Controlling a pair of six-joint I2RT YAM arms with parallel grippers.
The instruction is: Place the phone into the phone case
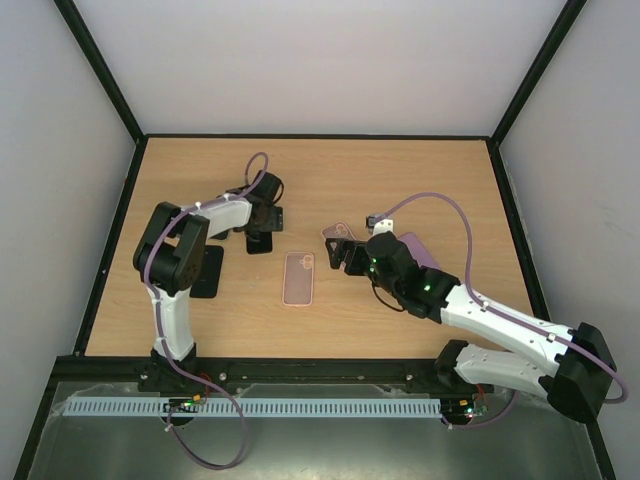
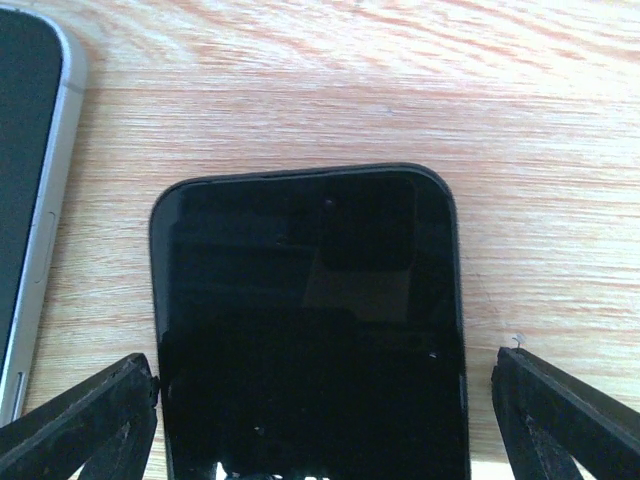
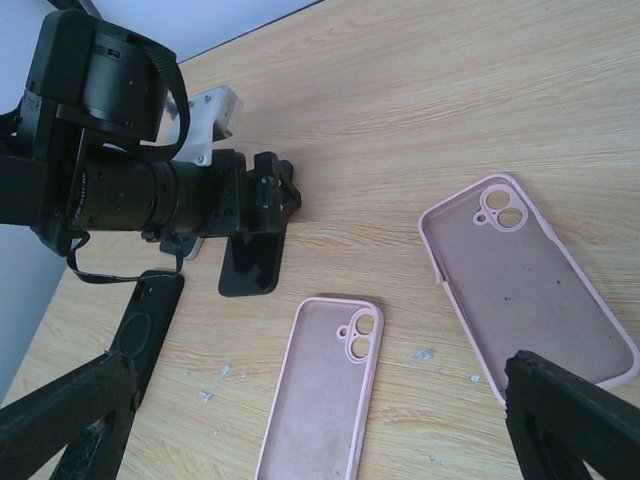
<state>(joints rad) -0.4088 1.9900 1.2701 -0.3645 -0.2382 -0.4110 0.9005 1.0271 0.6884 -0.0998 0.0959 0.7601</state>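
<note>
A black phone (image 2: 310, 330) lies screen up on the wooden table. My left gripper (image 2: 325, 375) is open and straddles its lower part, one finger on each long side. In the top view the phone (image 1: 260, 241) lies under the left gripper (image 1: 260, 230). An empty pink phone case (image 1: 299, 277) lies open side up just right of it, also in the right wrist view (image 3: 325, 400). My right gripper (image 3: 320, 368) is open and empty, hovering above another pink case, and shows in the top view (image 1: 337, 252).
A second, larger pink case (image 3: 530, 270) lies to the right, under the right gripper in the top view (image 1: 335, 232). A black case (image 1: 207, 272) lies by the left arm. A silver-edged phone (image 2: 30, 150) lies left of the black phone. A purple flat item (image 1: 420, 248) lies behind the right arm.
</note>
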